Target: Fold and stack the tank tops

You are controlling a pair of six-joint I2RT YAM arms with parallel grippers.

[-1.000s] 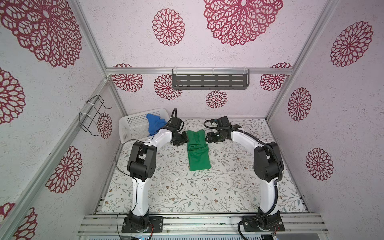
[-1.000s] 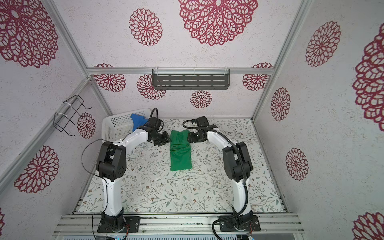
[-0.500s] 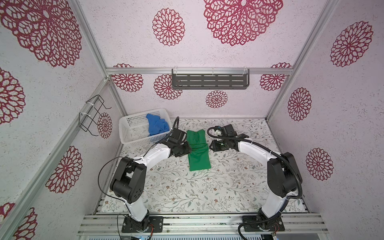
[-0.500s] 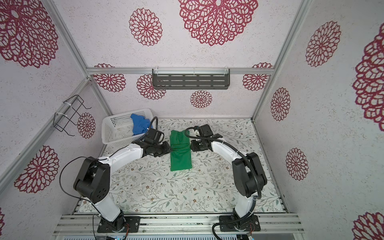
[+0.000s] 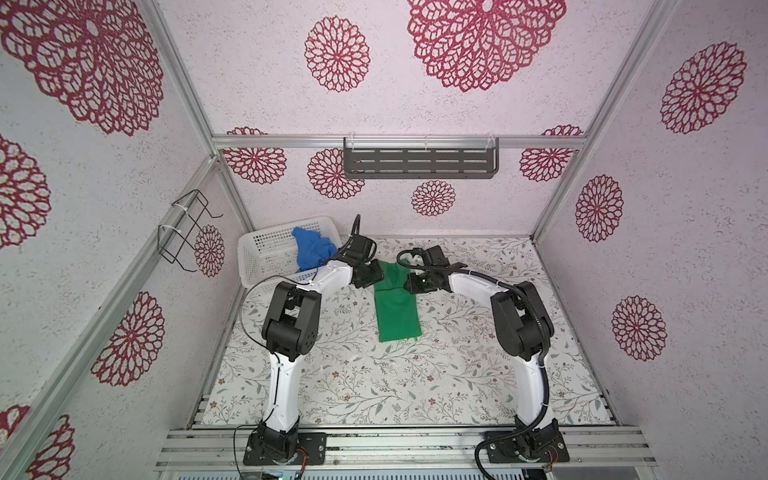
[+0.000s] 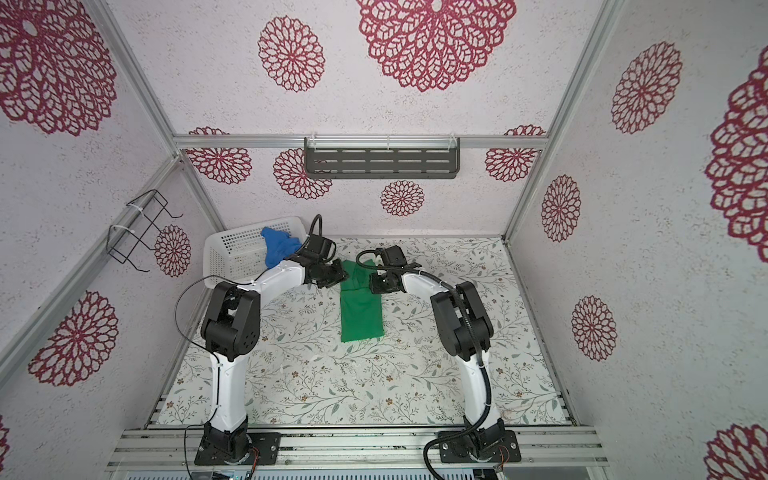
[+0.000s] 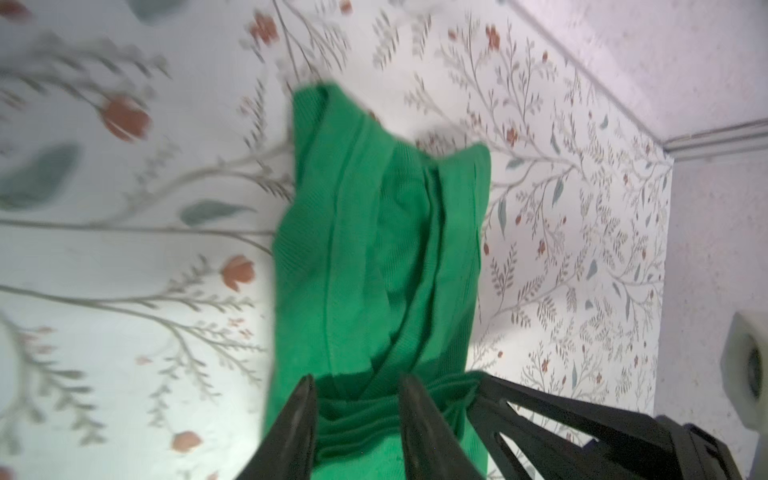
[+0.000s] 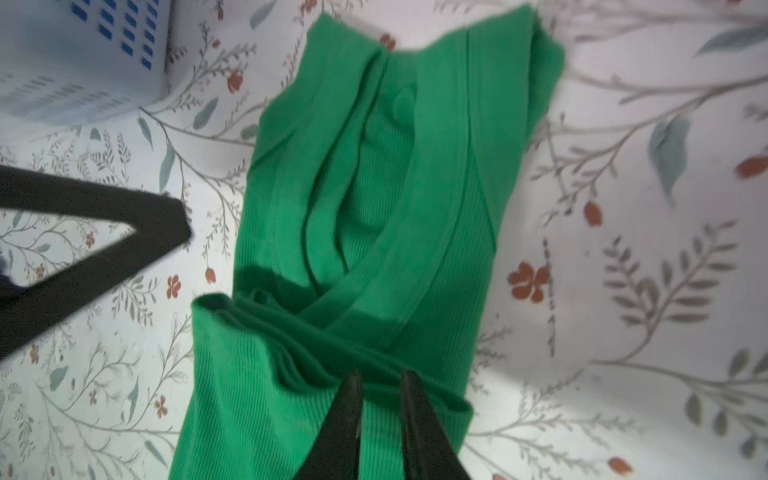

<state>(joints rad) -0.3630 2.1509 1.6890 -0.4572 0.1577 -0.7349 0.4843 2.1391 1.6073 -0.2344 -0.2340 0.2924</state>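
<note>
Patterned table (image 5: pixel 374 386): floral cover, bearing all listed items. White perforated basket (image 5: pixel 266 249): stood just outside the left gripper (image 7: pixel 357 380), on the side away from the right gripper (image 8: pixel 380 376). Green tank top (image 5: pixel 397 309): lay between and ahead of both sets of fingers as a narrow lengthwise strip, side folds apparently done. Its strap end lay flat on the table beyond the fingers, a crosswise fold in its middle part was at the fingertips, and the hem end lay flat, well away from the fingers. The cross fold was judged begun, not finished. Blue tank top (image 5: pixel 312 251): crumpled in the basket behind the left fingers, unfolded, so all its folding and the stacking remained. Left gripper: fingers part-way apart with a bunched fold of green cloth held between them. Right gripper: fingers nearly together, pinching the same crosswise fold toward its other side.
</note>
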